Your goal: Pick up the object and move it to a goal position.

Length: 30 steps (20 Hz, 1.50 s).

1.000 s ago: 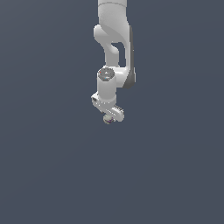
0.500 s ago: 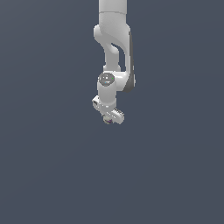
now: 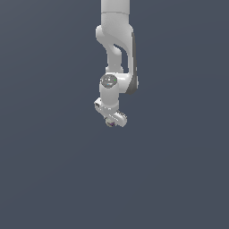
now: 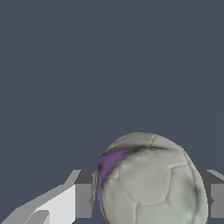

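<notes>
The object is a small grey-white ball [image 4: 151,175] with soccer-style panels and a purple patch. In the wrist view it fills the space between my two fingers; one grey finger [image 4: 83,200] touches one side of it and the other touches the opposite side. My gripper [image 4: 149,202] is shut on the ball. In the exterior view the white arm hangs down from the top, with the gripper [image 3: 112,121] near the middle of the picture. There only a small pale bit of the ball [image 3: 110,124] shows under the hand. No goal marker shows.
A plain dark grey-blue surface [image 3: 53,179] fills both views. No other objects, containers or edges show.
The arm's wrist and upper links have shifted slightly. The gripper stays at about the same place in the exterior view, still holding the ball.
</notes>
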Motion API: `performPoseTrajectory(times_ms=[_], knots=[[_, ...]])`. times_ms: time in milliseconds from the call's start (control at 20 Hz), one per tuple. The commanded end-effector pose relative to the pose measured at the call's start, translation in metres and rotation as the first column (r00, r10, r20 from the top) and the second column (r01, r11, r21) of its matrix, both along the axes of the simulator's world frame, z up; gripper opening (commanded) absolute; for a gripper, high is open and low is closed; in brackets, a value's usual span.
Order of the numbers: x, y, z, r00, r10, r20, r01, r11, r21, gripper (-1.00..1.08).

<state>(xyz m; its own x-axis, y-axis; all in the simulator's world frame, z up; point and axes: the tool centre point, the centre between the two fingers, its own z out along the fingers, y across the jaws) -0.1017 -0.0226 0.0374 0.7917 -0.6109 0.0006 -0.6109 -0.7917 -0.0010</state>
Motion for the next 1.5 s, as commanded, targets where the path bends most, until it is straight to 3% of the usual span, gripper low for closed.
performPoseTrajectory(times_ms=[0,400,1050,1450], knots=[[0.0,-0.001,0.0,1.0,0.0,0.0,0.0,1.0,0.0,-1.0],[-0.005,-0.033,0.001,1.0,0.0,0.0,0.0,1.0,0.0,-1.0],[-0.021,-0.156,0.005,1.0,-0.001,0.0,0.001,1.0,0.0,-1.0],[-0.025,-0.202,0.007,1.0,-0.001,-0.001,0.001,1.0,0.0,-1.0]])
